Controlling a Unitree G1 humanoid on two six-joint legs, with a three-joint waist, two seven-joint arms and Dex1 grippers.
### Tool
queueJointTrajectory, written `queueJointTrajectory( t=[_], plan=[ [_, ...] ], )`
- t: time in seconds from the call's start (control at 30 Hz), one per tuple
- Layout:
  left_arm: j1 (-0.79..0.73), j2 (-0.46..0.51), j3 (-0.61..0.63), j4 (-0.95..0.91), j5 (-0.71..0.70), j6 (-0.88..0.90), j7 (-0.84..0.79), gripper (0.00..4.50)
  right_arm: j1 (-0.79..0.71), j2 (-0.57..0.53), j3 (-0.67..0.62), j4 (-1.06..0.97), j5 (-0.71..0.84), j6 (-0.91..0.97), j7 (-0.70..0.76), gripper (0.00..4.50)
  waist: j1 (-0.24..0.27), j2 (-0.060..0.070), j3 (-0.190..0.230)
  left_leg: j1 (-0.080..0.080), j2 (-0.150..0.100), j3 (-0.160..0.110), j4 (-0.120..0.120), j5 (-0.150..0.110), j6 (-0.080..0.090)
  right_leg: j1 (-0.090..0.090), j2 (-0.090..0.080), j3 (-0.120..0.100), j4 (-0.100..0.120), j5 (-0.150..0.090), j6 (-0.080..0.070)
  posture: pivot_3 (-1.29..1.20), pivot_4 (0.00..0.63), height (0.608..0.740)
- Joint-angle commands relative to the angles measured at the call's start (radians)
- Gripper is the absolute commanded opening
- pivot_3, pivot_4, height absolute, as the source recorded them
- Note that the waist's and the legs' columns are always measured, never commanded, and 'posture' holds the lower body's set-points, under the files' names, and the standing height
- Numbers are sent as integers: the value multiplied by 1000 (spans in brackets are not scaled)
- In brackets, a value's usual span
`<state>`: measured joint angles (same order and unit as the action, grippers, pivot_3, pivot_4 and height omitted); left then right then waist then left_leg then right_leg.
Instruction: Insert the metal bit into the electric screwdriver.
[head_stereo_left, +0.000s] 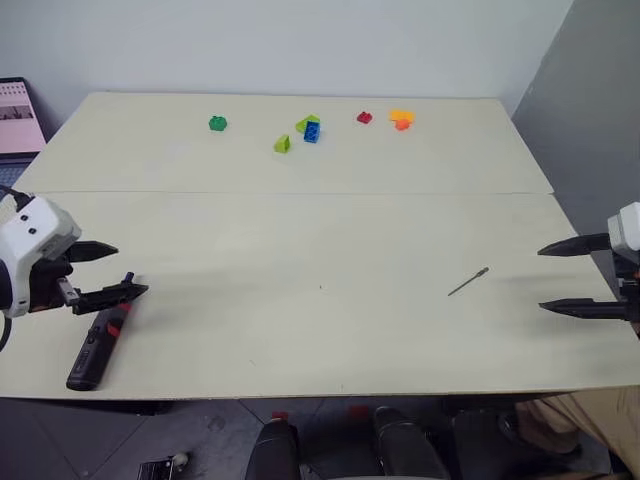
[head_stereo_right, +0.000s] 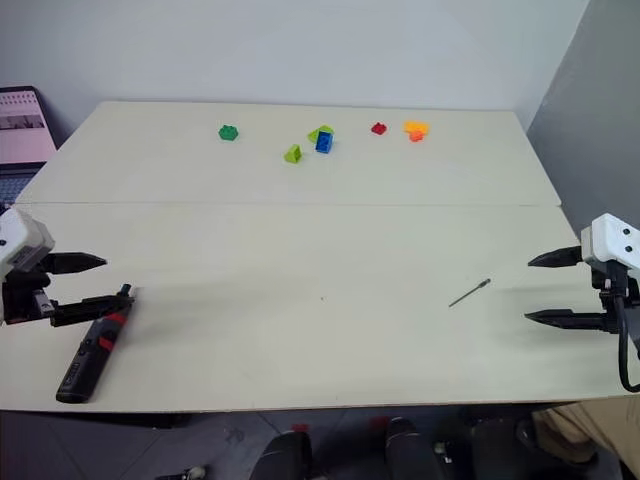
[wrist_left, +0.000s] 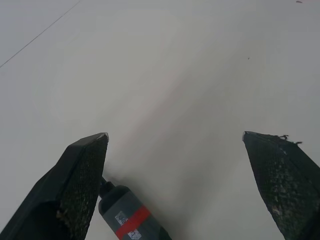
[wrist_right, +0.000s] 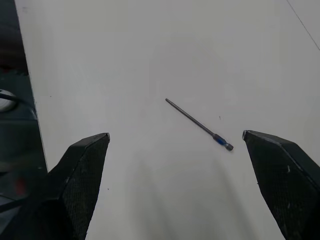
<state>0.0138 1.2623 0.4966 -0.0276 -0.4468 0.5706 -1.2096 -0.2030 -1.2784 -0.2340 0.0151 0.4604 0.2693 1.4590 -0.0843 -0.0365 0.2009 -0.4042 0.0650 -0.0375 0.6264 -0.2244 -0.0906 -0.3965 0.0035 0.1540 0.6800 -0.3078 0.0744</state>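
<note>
Both grippers stand empty, fingers wide apart. The metal bit (head_stereo_left: 468, 282) lies flat just ahead of your right gripper (head_stereo_left: 575, 276); the electric screwdriver (head_stereo_left: 99, 344) lies under your left gripper (head_stereo_left: 112, 270). Straddle each squarely across its length before closing. Count: one bit, one screwdriver, seven toy blocks (head_stereo_left: 311, 129) well beyond both.

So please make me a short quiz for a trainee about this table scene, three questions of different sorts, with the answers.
1. True or false: the thin grey metal bit lies loose on the pale wooden table.
2. Which gripper is nearer the slim black electric screwdriver with red accents? A) left gripper B) right gripper
3. Fill in: both grippers have their fingers ____.

Key: 1 true; 2 A; 3 open.
</note>
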Motion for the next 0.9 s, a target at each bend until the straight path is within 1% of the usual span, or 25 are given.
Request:
queueJointTrajectory(
  t=[0.03, 0.13, 0.23, 0.47, 0.57, 0.7, 0.8, 0.9],
  plan=[
    [-25, 18, 15, 4, -2, 5, -14, 4500, -19, 2, -6, -10, -6, -14, 12, 4494, 0, 0, 0, 0, 0, 0, 0, 0, 0, 0, 0, 0, 0, 0, 0, 0, 150, 740],
    [-24, 24, 18, 5, 6, 13, -18, 4500, -31, 10, -1, 0, -17, -27, 7, 4494, 0, 0, 0, 0, 0, 0, 0, 0, 0, 0, 0, 0, 0, 0, 0, 0, 150, 740],
    [-21, 25, 23, 6, 19, 13, -13, 4500, -32, 14, 0, 1, -19, -30, 8, 4494, 0, 0, 0, 0, 0, 0, 0, 0, 0, 0, 0, 0, 0, 3, 5, 0, 150, 740],
    [-8, 4, 41, -13, 31, 22, 8, 4500, -30, 28, 1, -3, -23, -43, 9, 4494, 0, 0, 0, 0, 0, 0, 0, 0, 0, 0, 0, 0, 0, 3, 5, 0, 150, 740],
    [20, 5, 45, -28, 48, 10, 1, 4500, -31, 31, 4, -9, -21, -45, 11, 4494, 0, 0, 0, 0, 0, 0, 0, 0, 0, 0, 0, 0, 0, 3, 5, 0, 150, 740],
    [44, 5, 39, -23, 88, 12, 35, 4500, -42, 41, 17, -18, -19, -50, 10, 4494, 0, 0, 0, 0, 0, 0, 0, 0, 0, 0, 0, 0, 0, 3, 5, 0, 150, 740],
    [8, -15, 36, -27, 96, 90, 133, 4500, -72, 71, 34, -25, -18, -60, -7, 4494, 0, 0, 0, 0, 0, 0, 1, 0, 0, 1, 0, 0, 1, 3, 6, 0, 150, 740],
    [-18, -34, 36, -47, 98, 229, 234, 4500, -105, 96, 51, -34, -12, -56, -11, 4494, -1, 0, 0, 1, 0, 0, 2, 0, 0, 1, 0, 0, 1, 4, 6, 0, 150, 740]
  ],
)
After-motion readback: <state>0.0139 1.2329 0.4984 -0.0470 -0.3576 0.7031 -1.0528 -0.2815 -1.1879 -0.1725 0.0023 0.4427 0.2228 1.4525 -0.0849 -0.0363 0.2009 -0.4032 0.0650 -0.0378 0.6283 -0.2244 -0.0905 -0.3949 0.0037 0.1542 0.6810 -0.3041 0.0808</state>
